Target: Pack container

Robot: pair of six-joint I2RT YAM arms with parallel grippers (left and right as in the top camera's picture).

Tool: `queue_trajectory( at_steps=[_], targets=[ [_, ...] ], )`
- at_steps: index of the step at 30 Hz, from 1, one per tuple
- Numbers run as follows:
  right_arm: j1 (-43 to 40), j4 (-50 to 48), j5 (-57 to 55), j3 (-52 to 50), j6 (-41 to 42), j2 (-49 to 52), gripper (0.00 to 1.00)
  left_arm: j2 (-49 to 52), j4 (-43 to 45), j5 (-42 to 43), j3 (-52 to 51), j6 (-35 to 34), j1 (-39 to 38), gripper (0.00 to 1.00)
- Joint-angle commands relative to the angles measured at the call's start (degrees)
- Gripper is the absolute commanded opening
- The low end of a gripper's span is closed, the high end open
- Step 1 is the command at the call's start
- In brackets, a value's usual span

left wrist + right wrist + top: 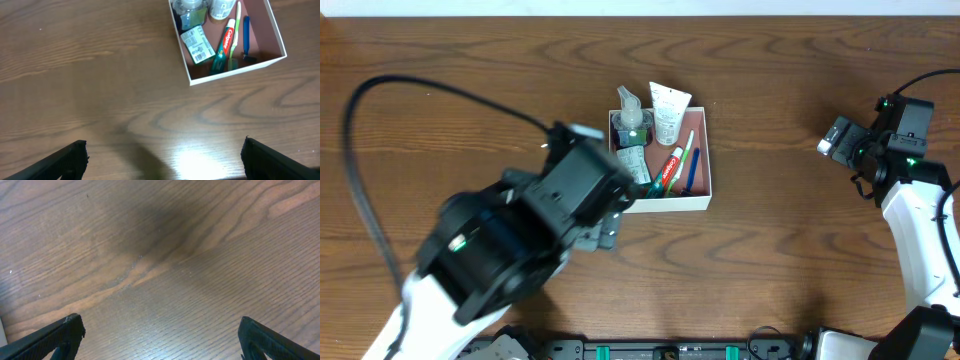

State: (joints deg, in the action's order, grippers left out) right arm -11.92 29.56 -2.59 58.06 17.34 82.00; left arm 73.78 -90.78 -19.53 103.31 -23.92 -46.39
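The container, a shallow white-walled box with a pink-brown inside, sits at the table's middle. It holds a clear pump bottle, a white tube, a red toothpaste tube, a toothbrush and a blue razor. It also shows in the left wrist view at the top right. My left gripper is open and empty over bare wood, in front of and left of the container. My right gripper is open and empty over bare wood, far right of the container.
My left arm looms large over the table's front left and hides part of the container's left edge. My right arm stands at the right edge. A black cable loops across the left side.
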Motion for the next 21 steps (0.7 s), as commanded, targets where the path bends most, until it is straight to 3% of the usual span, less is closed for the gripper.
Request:
queue_trajectory(
  at_steps=[1, 5, 9, 13, 21],
  targets=[
    [-0.55, 0.07, -0.59, 0.72, -0.48, -0.83, 0.99, -4.55, -0.66, -0.9, 0.52, -0.02, 0.09, 0.98],
    [-0.55, 0.07, -0.59, 0.72, -0.48, -0.83, 0.99, -10.75, -1.38, -3.1, 0.52, -4.61, 0.09, 0.98],
    [-0.55, 0.07, -0.59, 0.72, -0.48, -0.83, 0.99, -16.72, -1.44, -6.67, -1.11, -4.74, 0.59, 0.98],
    [-0.55, 0.07, -0.59, 0.72, -0.48, -0.83, 0.99, -22.62, 2.69, -8.61, -6.03, -4.2, 7.74, 0.98],
    [-0.55, 0.07, -0.59, 0.72, -0.48, -0.83, 0.99, -37.81, 32.76, -2.16, -30.93, 7.76, 26.4, 0.98]
  ],
)
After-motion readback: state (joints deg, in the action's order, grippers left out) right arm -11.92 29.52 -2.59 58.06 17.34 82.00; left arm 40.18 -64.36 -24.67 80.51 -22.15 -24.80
